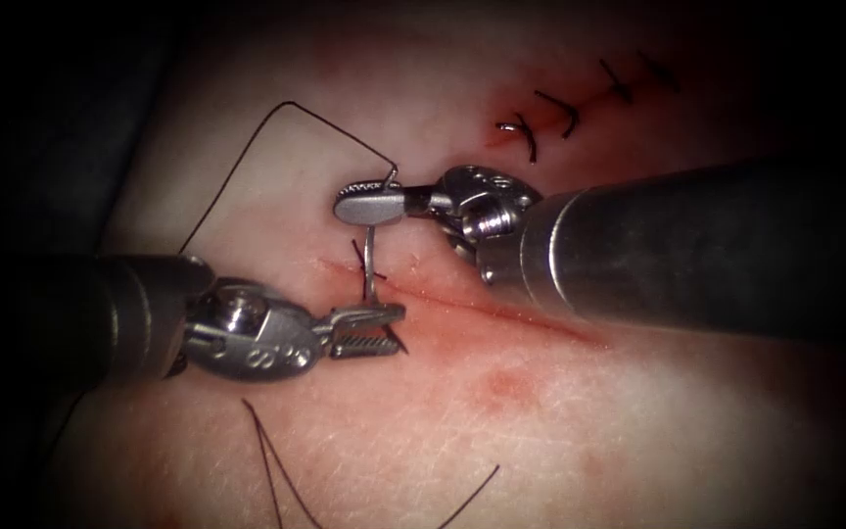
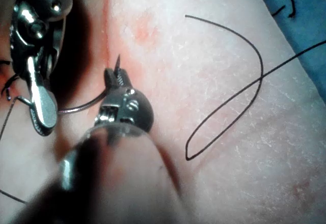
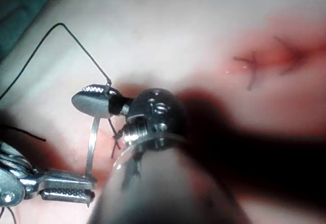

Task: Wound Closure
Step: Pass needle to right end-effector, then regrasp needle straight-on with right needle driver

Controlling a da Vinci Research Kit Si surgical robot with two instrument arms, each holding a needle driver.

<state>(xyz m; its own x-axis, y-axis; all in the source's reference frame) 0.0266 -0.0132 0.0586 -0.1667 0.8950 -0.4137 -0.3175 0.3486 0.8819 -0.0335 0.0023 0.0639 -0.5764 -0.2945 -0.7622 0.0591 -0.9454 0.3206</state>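
Note:
My right tool (image 1: 369, 203) comes in from the right, its jaws shut on the curved needle (image 1: 372, 260) near its tail, where the thread (image 1: 286, 104) joins. The needle arcs down across the left end of the cut (image 1: 501, 312) to my left tool (image 1: 369, 330). That tool's jaws are slightly parted around the needle just behind its tip (image 1: 402, 345), which pokes out past them. The needle looks free of the tissue (image 1: 589, 421). In the left wrist view the tip (image 2: 118, 60) sticks out beyond the left tool (image 2: 115, 79). The right wrist view shows the needle (image 3: 91, 142) between both tools.
Several finished stitches (image 1: 550, 113) close the far upper-right stretch of the cut. One dark stitch (image 1: 356, 255) sits just left of the needle. Loose thread (image 1: 276, 470) lies on the near tissue. Red fluid stains the tissue along the cut. Blue drape (image 2: 300, 20) borders the tissue.

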